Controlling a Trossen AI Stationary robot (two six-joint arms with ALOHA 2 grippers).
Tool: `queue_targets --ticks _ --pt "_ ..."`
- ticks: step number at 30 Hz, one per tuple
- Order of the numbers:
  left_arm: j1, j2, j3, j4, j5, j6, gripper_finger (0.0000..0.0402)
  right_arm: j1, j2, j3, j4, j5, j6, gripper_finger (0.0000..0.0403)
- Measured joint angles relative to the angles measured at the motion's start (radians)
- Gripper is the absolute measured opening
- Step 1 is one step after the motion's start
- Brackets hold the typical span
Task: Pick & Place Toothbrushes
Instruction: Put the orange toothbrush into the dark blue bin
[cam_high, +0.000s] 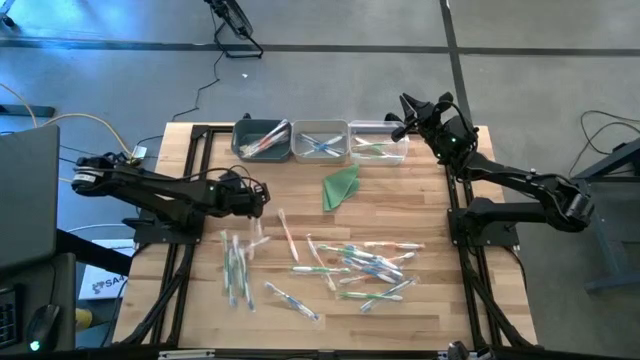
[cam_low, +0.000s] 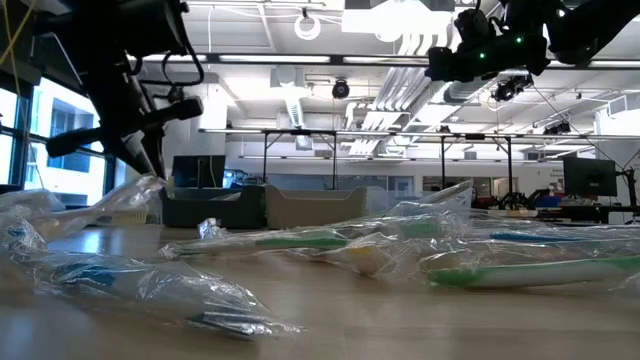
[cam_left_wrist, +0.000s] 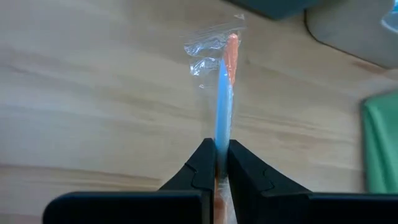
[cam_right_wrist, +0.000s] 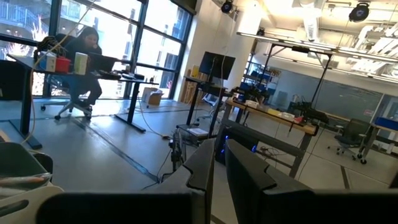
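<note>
Right now the left hand is pinched narrow on one wrapped toothbrush, blue-handled with an orange end, and carries it clear of the wooden worktop, on the left side between the scattered pile and the bins. Most of the other toothbrushes lie loose in their clear wrappers across the near half of the worktop, with a smaller cluster to the left. At the far edge stand three bins in a row: a dark bin, a middle bin and a clear bin, each with a few brushes inside. A folded green cloth lies just in front of them. The right hand hangs raised by the clear bin, its fingers together and nothing seen between them. The step in hand looks like the carry. Next, the left arm probably opens its fingers to let go of its brush over the worktop, in front of the bins; which bin suits this colour cannot be told for sure.
</note>
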Motion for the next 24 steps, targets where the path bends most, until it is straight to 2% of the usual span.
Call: queue_targets --ticks 16,24 --pt "0.024 0.039 -0.017 -0.033 0.016 -0.062 0.0108 0.0 0.0 0.0 0.0 0.0 0.0 0.0034" --pt "0.024 0.103 -0.017 0.014 0.016 -0.105 0.0124 0.0 0.0 0.0 0.0 0.0 0.0 0.0034"
